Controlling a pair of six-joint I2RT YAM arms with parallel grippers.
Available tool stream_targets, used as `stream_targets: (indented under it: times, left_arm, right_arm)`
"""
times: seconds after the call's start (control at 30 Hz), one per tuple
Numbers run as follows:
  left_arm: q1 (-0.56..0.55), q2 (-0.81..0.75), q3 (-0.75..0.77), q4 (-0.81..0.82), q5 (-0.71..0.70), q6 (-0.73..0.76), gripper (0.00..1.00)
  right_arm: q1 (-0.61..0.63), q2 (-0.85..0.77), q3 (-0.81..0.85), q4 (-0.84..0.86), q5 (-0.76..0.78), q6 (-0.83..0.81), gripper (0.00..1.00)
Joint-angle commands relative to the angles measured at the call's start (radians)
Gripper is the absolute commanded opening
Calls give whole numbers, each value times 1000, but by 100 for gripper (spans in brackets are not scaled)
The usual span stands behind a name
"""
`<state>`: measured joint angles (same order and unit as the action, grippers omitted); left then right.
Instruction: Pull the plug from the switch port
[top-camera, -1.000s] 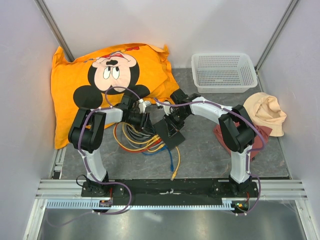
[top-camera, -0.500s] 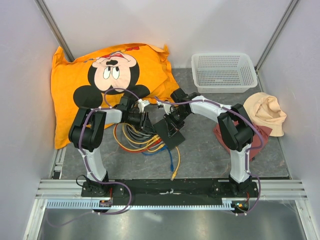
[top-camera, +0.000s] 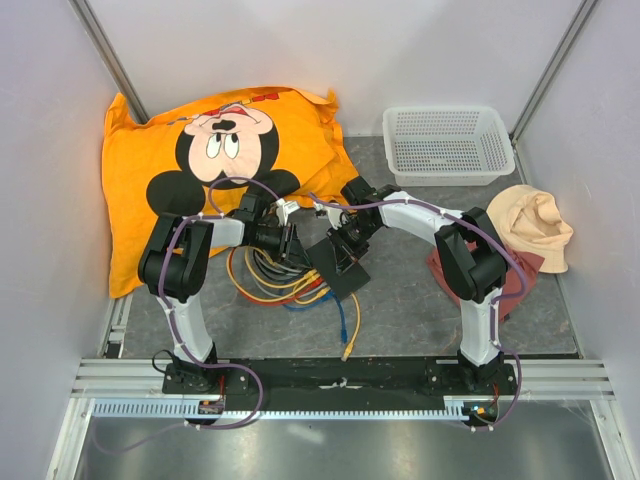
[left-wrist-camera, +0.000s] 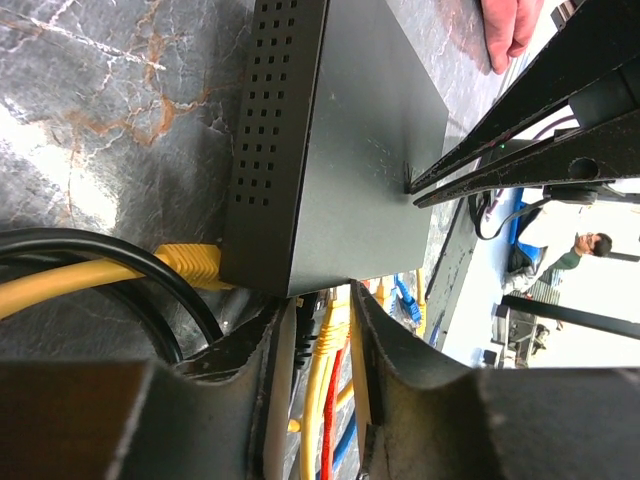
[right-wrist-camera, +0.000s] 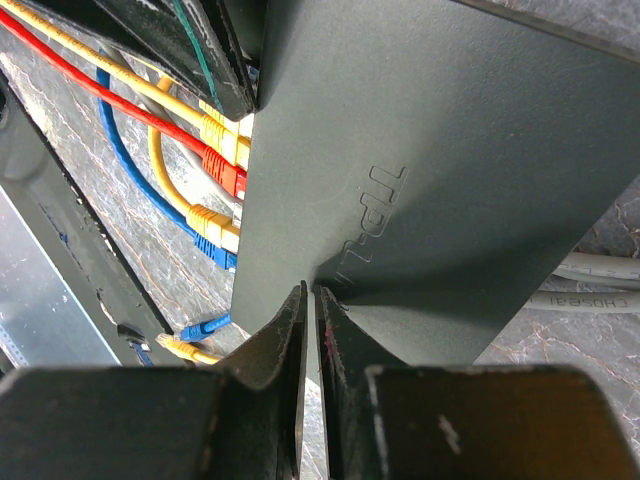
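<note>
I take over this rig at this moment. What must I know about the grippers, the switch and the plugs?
Left gripper: fingers apart, astride several coloured cable plugs at the port edge of the flat matte-black rectangular switch; whether they pinch one, I cannot tell.
Right gripper: shut, its tips pressing on the switch's flat top face.
Done: both arms in position; some plugs sit in their ports, a blue and a yellow one lie loose on the table.
Left: grip one plug, pull it free.

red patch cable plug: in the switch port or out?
In. The right wrist view shows the red plug seated at the socket edge of the flat matte-black switch box, between yellow plugs.
</note>
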<state>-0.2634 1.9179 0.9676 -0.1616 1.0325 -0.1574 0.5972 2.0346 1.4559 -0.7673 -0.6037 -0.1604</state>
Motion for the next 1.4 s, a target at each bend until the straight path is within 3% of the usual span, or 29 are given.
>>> stream_targets:
  times: [0.0, 0.23, 0.57, 1.0, 1.1, 1.13, 1.37]
  left_arm:
    - [-2, 10, -6, 5, 23, 32, 31]
    - [-2, 9, -13, 5, 43, 47, 29]
    - [-5, 41, 2, 8, 100, 56, 34]
    - [-25, 46, 28, -35, 77, 81, 19]
    - [-28, 61, 39, -47, 57, 76, 6]
    - [-28, 64, 46, -70, 49, 84, 2]
    - [-11, 81, 157, -389, -25, 361, 2]
  right_arm:
    - [32, 154, -75, 145, 209, -62, 16]
    - [33, 157, -72, 143, 213, -57, 17]
    - [32, 154, -75, 145, 214, -57, 17]
    - [30, 154, -74, 151, 226, -54, 17]
    - [32, 154, -77, 152, 234, -53, 17]
    - [30, 154, -80, 154, 239, -51, 17]
    - [30, 153, -97, 168, 317, -19, 14]
